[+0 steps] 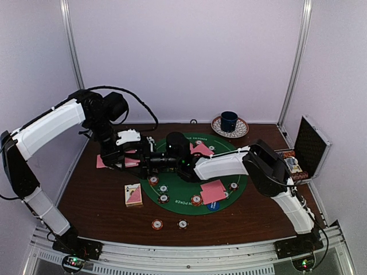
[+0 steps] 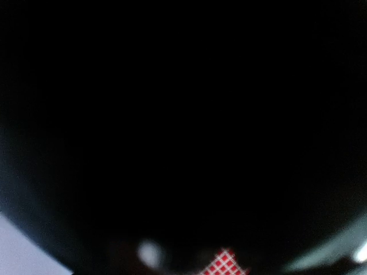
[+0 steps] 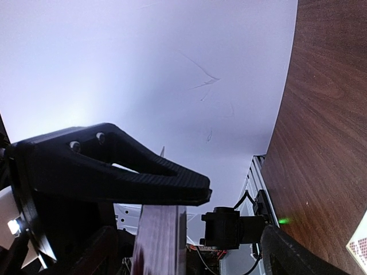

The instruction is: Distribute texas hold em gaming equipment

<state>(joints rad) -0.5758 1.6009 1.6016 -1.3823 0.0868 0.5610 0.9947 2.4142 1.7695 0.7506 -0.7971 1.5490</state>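
Observation:
Over the left rim of the round green mat [image 1: 184, 175] my two grippers meet tip to tip. The left gripper [image 1: 135, 157] is shut on pink-backed playing cards; a red-checked card corner [image 2: 226, 264] shows in the left wrist view, which is otherwise blacked out. The right gripper [image 1: 151, 161] is open, its jaws wide apart in the right wrist view [image 3: 238, 216], with the upright edge of a card stack [image 3: 161, 240] between them, under the upper finger [image 3: 126, 169]. Pink cards [image 1: 213, 191] and striped chips [image 1: 164, 199] lie on the mat.
A face-up card stack [image 1: 133, 195] lies left of the mat. Two chips [image 1: 156, 224] sit near the front edge. More pink cards [image 1: 101, 162] lie under the left arm. A blue mug [image 1: 229, 120] stands at the back. An open black case [image 1: 310, 148] is at the right.

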